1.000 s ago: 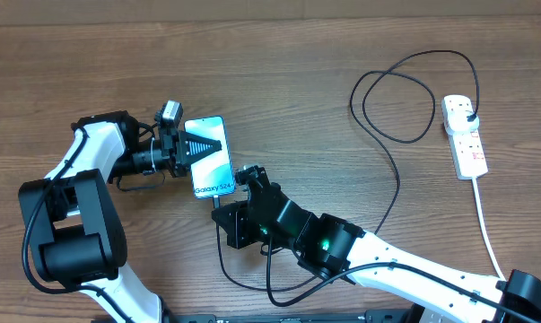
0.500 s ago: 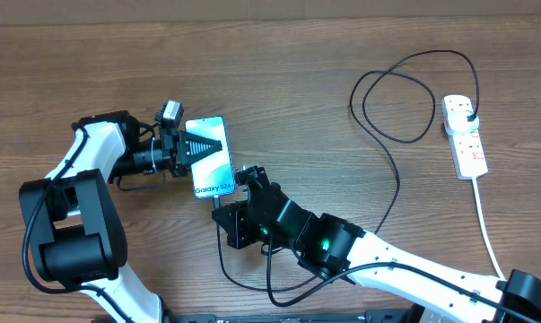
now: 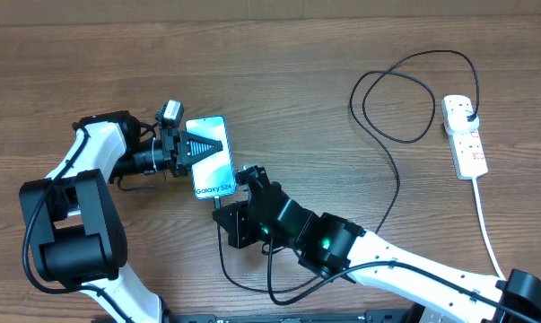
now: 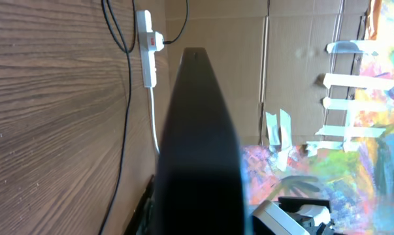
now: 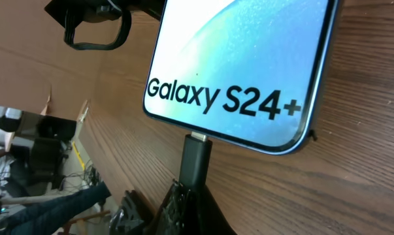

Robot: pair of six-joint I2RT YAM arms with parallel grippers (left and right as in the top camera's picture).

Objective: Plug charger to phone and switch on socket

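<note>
The phone (image 3: 214,170) points lengthwise at the right claw (image 5: 185,203) clamping the charger (image 5: 197,160); the closed left claw (image 3: 205,144) seemingly pins it.

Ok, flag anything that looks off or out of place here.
Nothing spilled or damaged. One thing: the charger connector sits at the bottom edge of the phone with a sliver of bare metal showing, so it looks not fully seated.

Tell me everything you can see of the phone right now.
The phone is a slim slab with a dark rim, its lit pale-blue screen reading Galaxy S24+. It is held face up above the wooden table. The left hand grips its upper half; the charger tip, held by the right hand, meets its bottom edge.
</note>
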